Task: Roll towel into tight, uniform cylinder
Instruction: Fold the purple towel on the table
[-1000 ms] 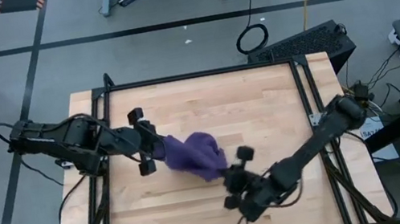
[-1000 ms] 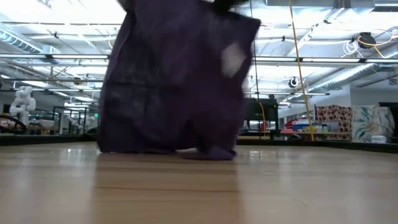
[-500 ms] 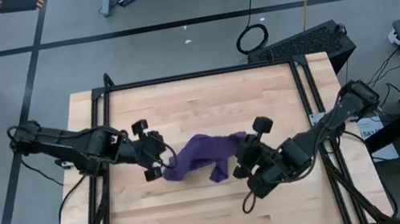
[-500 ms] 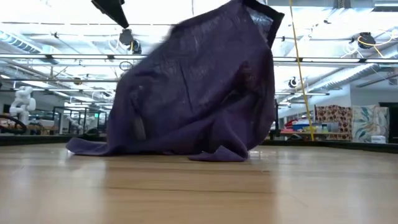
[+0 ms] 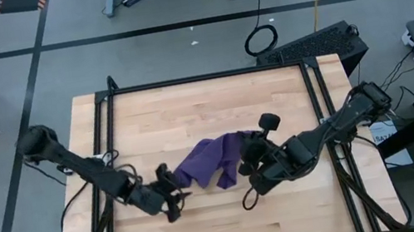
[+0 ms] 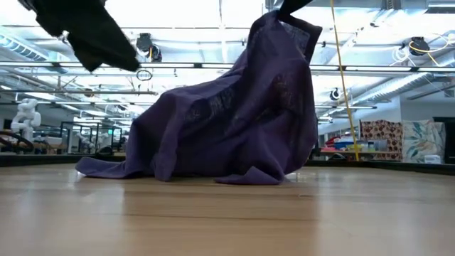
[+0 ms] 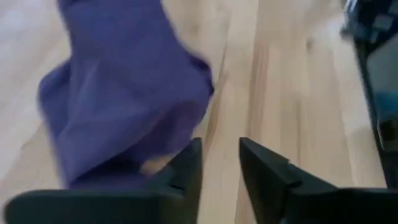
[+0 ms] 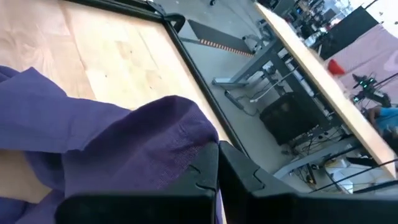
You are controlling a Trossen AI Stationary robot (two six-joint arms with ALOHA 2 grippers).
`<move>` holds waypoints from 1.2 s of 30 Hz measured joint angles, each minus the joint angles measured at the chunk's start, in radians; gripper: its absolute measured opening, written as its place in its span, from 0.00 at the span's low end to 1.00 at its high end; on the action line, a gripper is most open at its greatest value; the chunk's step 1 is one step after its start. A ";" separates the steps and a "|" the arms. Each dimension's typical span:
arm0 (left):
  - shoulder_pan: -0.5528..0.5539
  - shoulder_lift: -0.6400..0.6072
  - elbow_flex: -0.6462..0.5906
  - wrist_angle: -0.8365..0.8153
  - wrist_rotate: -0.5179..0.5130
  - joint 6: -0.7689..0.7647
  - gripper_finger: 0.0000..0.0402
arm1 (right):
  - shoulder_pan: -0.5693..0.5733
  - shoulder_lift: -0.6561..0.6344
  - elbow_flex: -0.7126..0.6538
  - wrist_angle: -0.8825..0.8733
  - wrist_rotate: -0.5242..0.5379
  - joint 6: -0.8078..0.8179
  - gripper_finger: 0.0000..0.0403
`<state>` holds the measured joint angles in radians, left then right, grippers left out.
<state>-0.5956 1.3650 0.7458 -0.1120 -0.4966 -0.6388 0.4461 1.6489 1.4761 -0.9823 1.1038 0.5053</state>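
Observation:
The purple towel (image 5: 210,159) lies in a loose heap at the table's middle; its left end (image 6: 99,168) and lower folds rest on the wood. My right gripper (image 5: 246,160) is shut on the towel's right end and holds it up. My left gripper (image 5: 175,204) is open and empty just off the towel's near left end, closer to the table's near edge; in the left wrist view (image 7: 221,165) the towel (image 7: 118,81) lies beside one finger. My right gripper pinches a bunched fold at the towel's right end (image 8: 186,140) between its two shut fingers, coming from the table's right side. That end is raised as a peak (image 6: 284,28). The cloth slopes down slack from it to the table on the left.
Bare wooden tabletop (image 5: 213,102) lies around the towel on all sides. A black frame rail (image 5: 317,93) runs along the table's edges. Beyond the table are floor cables and equipment.
My left gripper has come off the towel and gone toward the table's near edge. My right gripper has carried its end toward the right and far side. The towel, first hanging between both grippers, has dropped: its left part now lies spread on the table, its right end stays raised.

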 joint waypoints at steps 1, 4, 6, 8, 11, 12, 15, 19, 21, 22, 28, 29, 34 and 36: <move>-0.012 0.033 -0.012 0.061 -0.034 0.006 0.36 | -0.007 0.000 0.000 0.001 -0.012 0.000 0.00; -0.036 0.149 -0.015 0.092 -0.137 0.042 0.45 | -0.023 0.000 0.000 0.003 -0.043 0.022 0.00; -0.036 0.237 -0.001 0.095 -0.184 0.053 0.51 | -0.032 0.000 0.000 0.005 -0.068 0.032 0.00; -0.030 0.310 0.016 0.097 -0.248 0.049 0.56 | -0.036 0.000 0.000 0.006 -0.090 0.042 0.00; -0.008 0.405 0.039 0.150 -0.266 0.071 0.63 | -0.040 0.000 0.000 0.011 -0.116 0.055 0.00; 0.001 0.429 0.045 0.178 -0.262 0.099 0.64 | -0.040 0.000 0.000 0.012 -0.120 0.057 0.00; 0.030 0.496 0.069 0.268 -0.201 0.171 0.63 | -0.041 0.000 0.000 0.012 -0.127 0.059 0.00; 0.072 0.553 0.092 0.273 -0.114 0.200 0.54 | -0.042 0.000 0.000 0.011 -0.143 0.060 0.00; 0.090 0.565 0.094 0.277 -0.068 0.200 0.46 | -0.042 0.000 0.000 0.011 -0.143 0.060 0.00; 0.096 0.565 0.094 0.268 -0.045 0.200 0.41 | -0.042 0.000 0.000 0.010 -0.143 0.060 0.00; 0.118 0.507 0.089 0.176 -0.043 0.254 0.05 | -0.041 0.000 0.000 -0.013 -0.178 0.055 0.00; 0.125 0.488 0.089 0.149 -0.053 0.262 0.03 | -0.041 0.000 0.000 -0.017 -0.193 0.055 0.00; 0.143 0.315 0.089 -0.050 -0.118 0.260 0.03 | -0.030 0.000 0.000 -0.031 -0.278 0.071 0.00; 0.143 0.234 0.086 -0.116 -0.127 0.276 0.01 | -0.016 0.001 -0.001 -0.037 -0.298 0.092 0.00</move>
<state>-0.4522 1.5995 0.8319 -0.2279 -0.6231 -0.3629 0.4299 1.6497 1.4754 -1.0197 0.8057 0.5975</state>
